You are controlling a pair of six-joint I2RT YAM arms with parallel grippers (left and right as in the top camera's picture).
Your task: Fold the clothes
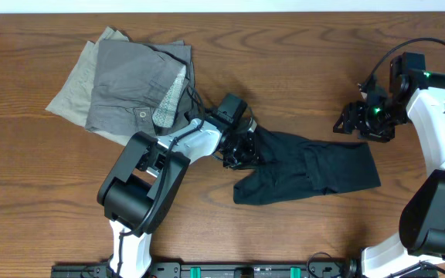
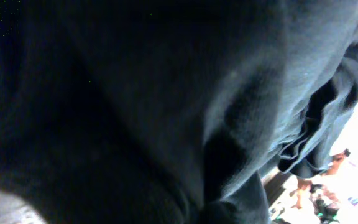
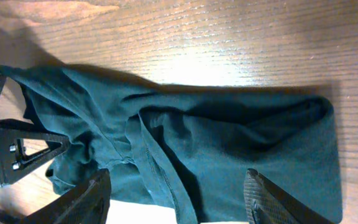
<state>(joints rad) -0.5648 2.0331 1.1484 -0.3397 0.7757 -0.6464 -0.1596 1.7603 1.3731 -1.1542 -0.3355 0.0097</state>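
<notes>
The black trouser-like garment point(image 1: 315, 170) lies crumpled on the wooden table at centre right. My left gripper point(image 1: 239, 153) is at its left end. Black fabric point(image 2: 166, 106) fills the left wrist view and hides the fingers; the cloth bunches to a pinch at the bottom centre, so the gripper looks shut on it. My right gripper point(image 1: 355, 120) hangs open and empty just above the garment's right end. In the right wrist view its two fingers point(image 3: 179, 202) are spread over the cloth point(image 3: 229, 137). No white logo shows.
A grey piece with a buttoned waistband point(image 1: 134, 77) lies folded on a khaki piece point(image 1: 69, 94) at the back left, close behind my left arm. Black cables point(image 1: 408, 46) loop around the right arm. Bare wood table point(image 1: 300, 69) lies between the arms.
</notes>
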